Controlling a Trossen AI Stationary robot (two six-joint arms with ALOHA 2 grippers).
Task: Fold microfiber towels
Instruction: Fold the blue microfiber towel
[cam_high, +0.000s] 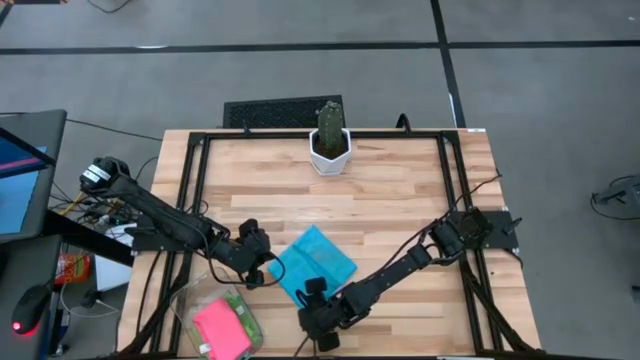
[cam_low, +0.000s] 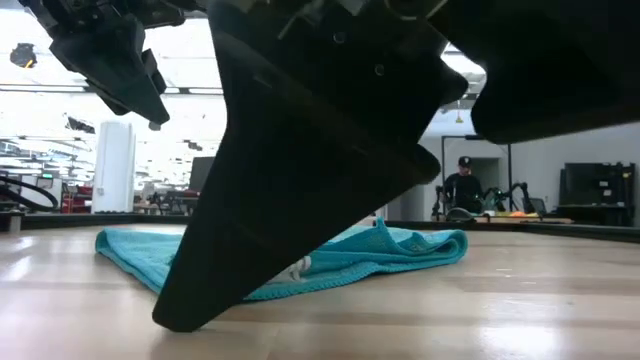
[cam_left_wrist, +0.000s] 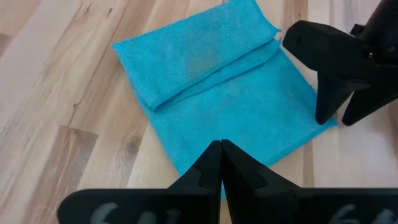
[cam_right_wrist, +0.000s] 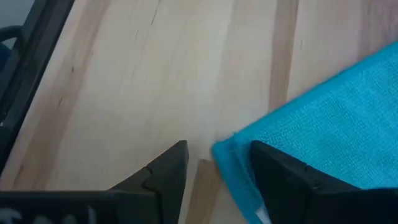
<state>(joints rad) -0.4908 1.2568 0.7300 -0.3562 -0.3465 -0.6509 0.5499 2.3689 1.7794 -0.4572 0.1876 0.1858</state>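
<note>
A sky blue microfiber towel (cam_high: 320, 262) lies on the wooden table, one flap (cam_left_wrist: 186, 62) folded over part of it. My left gripper (cam_high: 268, 268) is shut and empty; it hangs above the towel's left edge, clear of it in the low view (cam_low: 150, 115). My right gripper (cam_high: 313, 296) is open and low at the towel's near corner (cam_right_wrist: 227, 149), which lies between its two fingers. A hot pink towel (cam_high: 222, 328) and a light green one (cam_high: 243, 310) lie in the clear bin. My right gripper comes down slanting from the table's near right side. One finger (cam_low: 180, 315) reaches down to the table top in front of the towel. The other finger (cam_right_wrist: 280, 171) stands over the towel's corner. Whether either finger touches the cloth, I cannot tell.
A clear plastic bin (cam_high: 195, 300) stands at the near left corner. A cactus in a white pot (cam_high: 329, 145) stands at the far edge, middle. A black frame (cam_high: 200, 180) runs around the table top. A person (cam_low: 462, 185) shows far off in the room.
</note>
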